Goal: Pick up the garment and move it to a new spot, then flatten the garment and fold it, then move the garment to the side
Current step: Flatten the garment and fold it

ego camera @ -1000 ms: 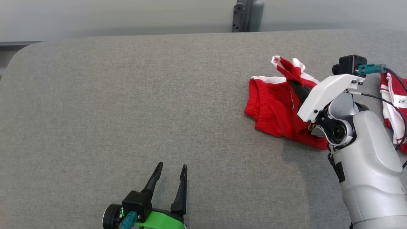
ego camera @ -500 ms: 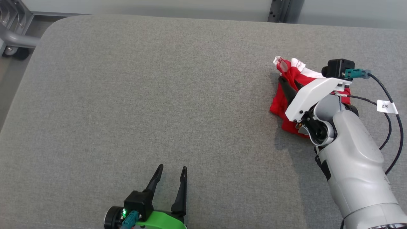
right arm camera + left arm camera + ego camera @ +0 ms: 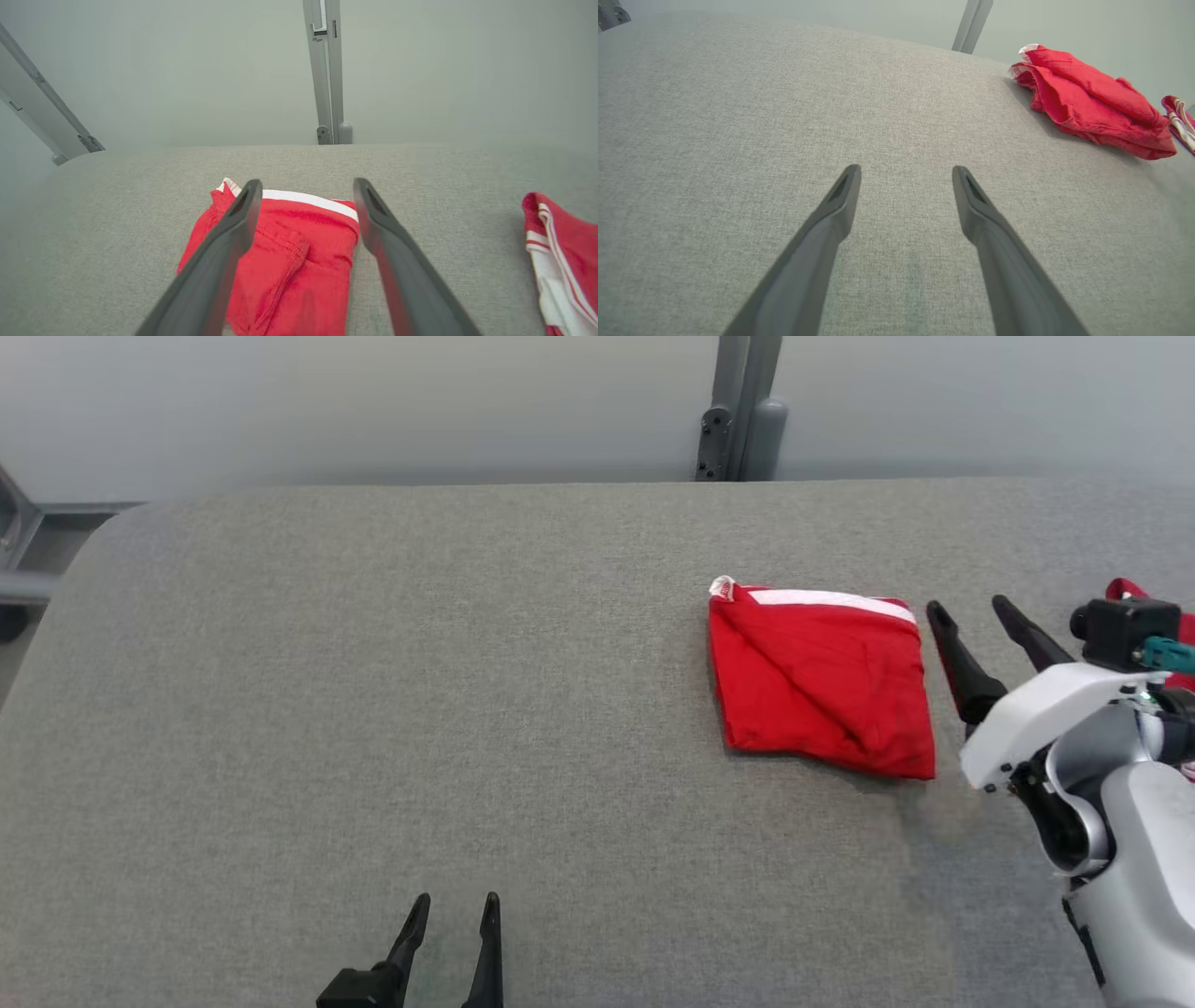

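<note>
while the folded red garment [image 3: 822, 681] lies on the grey table's [image 3: 467, 663] right side, the right gripper [image 3: 966, 604] hovers just beside it, spread wide, empty; the left gripper [image 3: 456, 898] likewise gapes, holding nothing.

Light is bright, even, diffuse. A soft shadow edges the garment [image 3: 822, 681] left of the right gripper [image 3: 966, 604]; wrist views bow outward.

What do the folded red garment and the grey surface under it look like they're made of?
Red garment: soft matte cloth, likely a light sports fabric; it creases, folds flat and shows stitched seams. Grey surface: seemingly a coarse woven textile cover, matte, with a speckled weave; what lies beneath cannot be told.
</note>
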You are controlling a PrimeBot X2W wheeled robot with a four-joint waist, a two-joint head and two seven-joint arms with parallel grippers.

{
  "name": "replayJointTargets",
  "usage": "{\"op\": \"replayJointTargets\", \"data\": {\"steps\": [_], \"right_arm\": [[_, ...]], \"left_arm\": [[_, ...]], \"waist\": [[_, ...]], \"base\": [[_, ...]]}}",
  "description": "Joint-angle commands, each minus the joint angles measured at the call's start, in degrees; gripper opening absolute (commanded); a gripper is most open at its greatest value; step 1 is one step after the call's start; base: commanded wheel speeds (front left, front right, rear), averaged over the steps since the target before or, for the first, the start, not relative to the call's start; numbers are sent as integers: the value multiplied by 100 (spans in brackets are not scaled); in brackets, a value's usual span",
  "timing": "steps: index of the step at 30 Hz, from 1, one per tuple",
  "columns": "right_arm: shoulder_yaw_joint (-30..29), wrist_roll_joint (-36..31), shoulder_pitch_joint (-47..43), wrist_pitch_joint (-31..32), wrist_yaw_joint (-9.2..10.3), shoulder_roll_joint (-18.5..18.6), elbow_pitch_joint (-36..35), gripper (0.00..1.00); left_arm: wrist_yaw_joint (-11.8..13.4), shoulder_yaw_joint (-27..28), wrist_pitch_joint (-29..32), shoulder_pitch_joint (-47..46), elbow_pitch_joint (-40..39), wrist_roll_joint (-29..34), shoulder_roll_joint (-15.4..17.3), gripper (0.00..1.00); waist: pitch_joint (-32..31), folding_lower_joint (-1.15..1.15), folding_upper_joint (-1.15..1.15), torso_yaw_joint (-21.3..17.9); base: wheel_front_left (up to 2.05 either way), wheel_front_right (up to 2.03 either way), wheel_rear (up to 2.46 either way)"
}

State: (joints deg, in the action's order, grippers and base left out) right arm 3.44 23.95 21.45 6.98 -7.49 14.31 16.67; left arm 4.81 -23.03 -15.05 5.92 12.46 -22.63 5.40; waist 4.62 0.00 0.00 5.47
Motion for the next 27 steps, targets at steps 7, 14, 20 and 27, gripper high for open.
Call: {"op": "replayJointTargets", "data": {"steps": [7, 14, 20, 27], "right_arm": [[-361, -173, -121, 126, -1, 108, 155, 0], [-204, -308, 265, -69, -1, -101, 843, 0], [-54, -359, 543, -320, -1, -287, 1647, 0], [-64, -365, 731, -647, 0, -259, 2325, 0]], "left_arm": [[-93, -89, -13, -210, -113, 84, -34, 100], [-134, -78, -13, -442, -14, 133, -70, 100], [-142, -67, -14, -498, 32, 165, -82, 100], [-105, -23, -13, -387, -3, 166, -27, 100]], "waist": [[217, 0, 0, -157], [517, 0, 0, 81], [513, 0, 0, 222], [495, 0, 0, 269]], "base": [[0, 0, 0], [0, 0, 0], [0, 0, 0], [0, 0, 0]]}}
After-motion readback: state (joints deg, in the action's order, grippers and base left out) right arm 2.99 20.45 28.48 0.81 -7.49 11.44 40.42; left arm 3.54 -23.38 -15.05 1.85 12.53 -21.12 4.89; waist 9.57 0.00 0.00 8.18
